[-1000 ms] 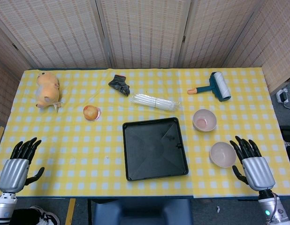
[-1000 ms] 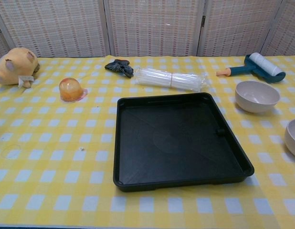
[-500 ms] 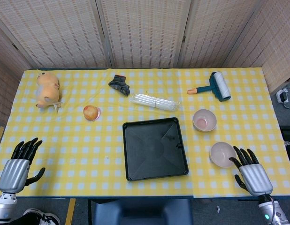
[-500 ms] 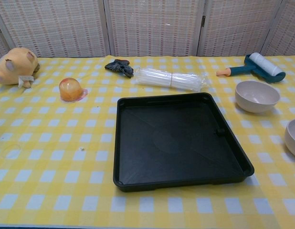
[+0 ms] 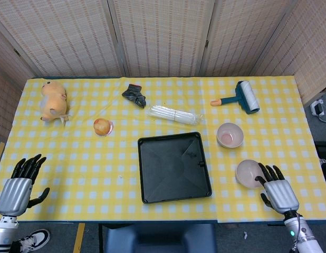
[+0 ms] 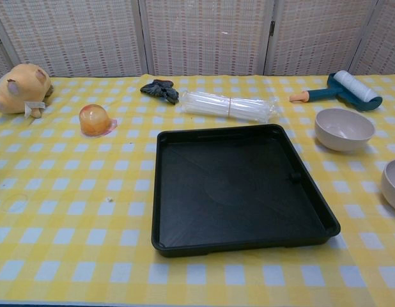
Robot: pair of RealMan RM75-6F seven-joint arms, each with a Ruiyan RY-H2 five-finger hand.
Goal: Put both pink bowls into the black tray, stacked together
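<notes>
Waiting at the start, basically: black tray (image 5: 174, 167) holds nothing, both pink bowls sit on the bench (image 5: 121, 182) to its right. Near bowl (image 5: 249, 173) is just beside the right robot hand (image 5: 278, 193), fingers spread, w/ fingertips at or near its rim; can't tell if touching. Far bowl (image 5: 230, 135) sits apart, further back. Left robot hand (image 5: 17, 192) spread too, holding nothing, well away. Left to do: grasp, stack, place both.

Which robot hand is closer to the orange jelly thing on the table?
The left hand. It sits at the table's near edge, below and to the left of the orange jelly. The right hand is far across the table, past the black tray.
</notes>
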